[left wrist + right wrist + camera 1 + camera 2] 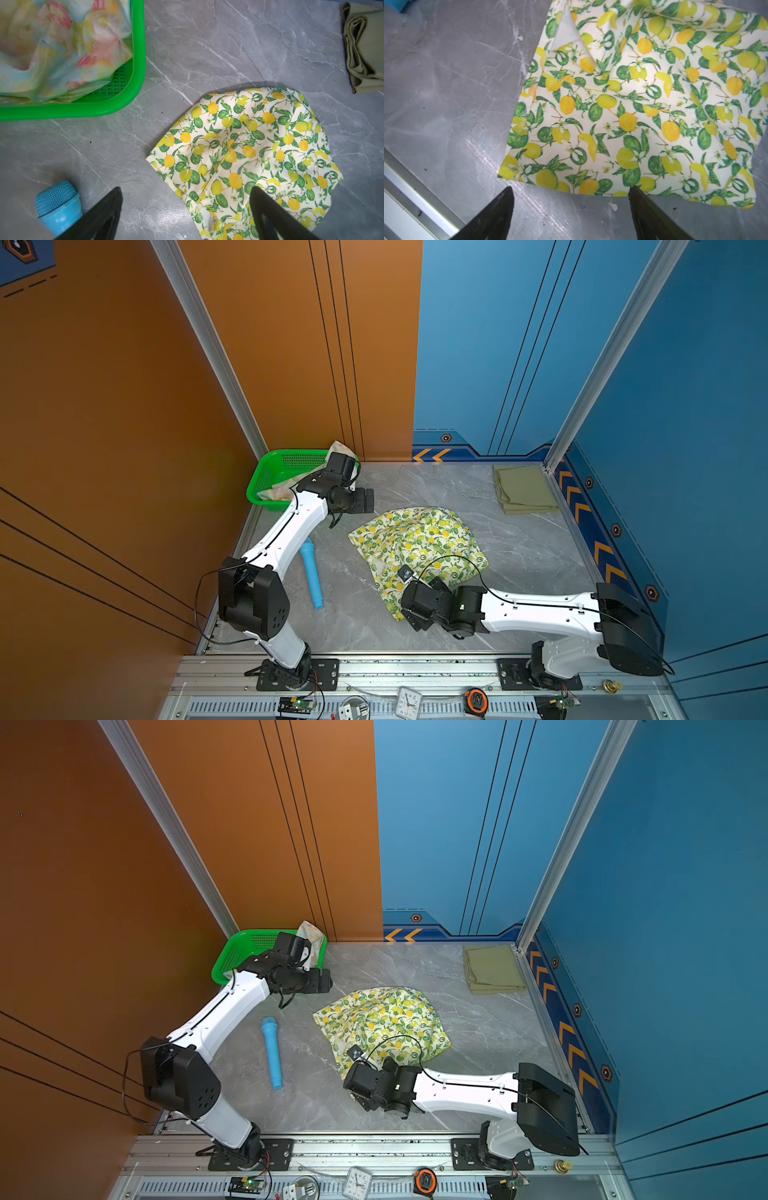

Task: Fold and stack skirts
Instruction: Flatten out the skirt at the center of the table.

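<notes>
The lemon-print skirt (pixel 415 547) (pixel 382 1023) lies rumpled and partly doubled over in the middle of the grey table. My left gripper (pixel 365 499) (pixel 187 189) hovers open beside its far left edge, holding nothing. My right gripper (pixel 411 614) (pixel 570 188) is open and empty over the table at the skirt's near edge (pixel 591 191). The olive skirt (pixel 523 489) (pixel 365 47) sits folded in the far right corner. The pastel flowered skirt (pixel 62 52) (pixel 311 932) is bunched in the green basket (pixel 282 464) (pixel 137 62).
A light-blue toy microphone (pixel 311 572) (pixel 58 205) lies on the table left of the lemon skirt, by the left arm. Walls close in the table at the back and on both sides. A clock (pixel 409 701) and a tape measure (pixel 476 699) rest on the front rail.
</notes>
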Controlling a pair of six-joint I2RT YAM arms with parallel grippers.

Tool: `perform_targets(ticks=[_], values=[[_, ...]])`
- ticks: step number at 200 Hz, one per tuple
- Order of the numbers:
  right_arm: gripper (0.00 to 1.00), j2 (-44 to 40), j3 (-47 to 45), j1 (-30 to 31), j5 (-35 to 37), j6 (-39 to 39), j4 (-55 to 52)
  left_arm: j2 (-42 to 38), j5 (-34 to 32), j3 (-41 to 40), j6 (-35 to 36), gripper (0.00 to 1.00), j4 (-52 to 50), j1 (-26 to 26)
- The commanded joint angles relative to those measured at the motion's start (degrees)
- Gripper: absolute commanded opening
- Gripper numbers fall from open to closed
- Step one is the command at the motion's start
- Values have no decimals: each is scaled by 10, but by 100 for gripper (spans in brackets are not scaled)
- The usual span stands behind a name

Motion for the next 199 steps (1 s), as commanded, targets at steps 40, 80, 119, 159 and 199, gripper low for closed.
perform_targets(ticks=[40, 80, 119, 159, 199], values=[[86, 96, 47, 36, 38, -106, -27, -49, 16, -49, -3, 96, 41, 32], [72, 173, 71, 28, 27, -150, 6, -45, 27, -57, -8, 96, 50, 52], [0, 120, 52, -15, 60, -145, 8, -46, 25, -61, -6, 96, 53, 58], [0, -87, 63, -94, 74, -147, -19, -38, 40, -62, -7, 95, 56, 56], [0, -144, 186, -192, 50, -179, -28, -32, 46, -63, -4, 94, 56, 49]])
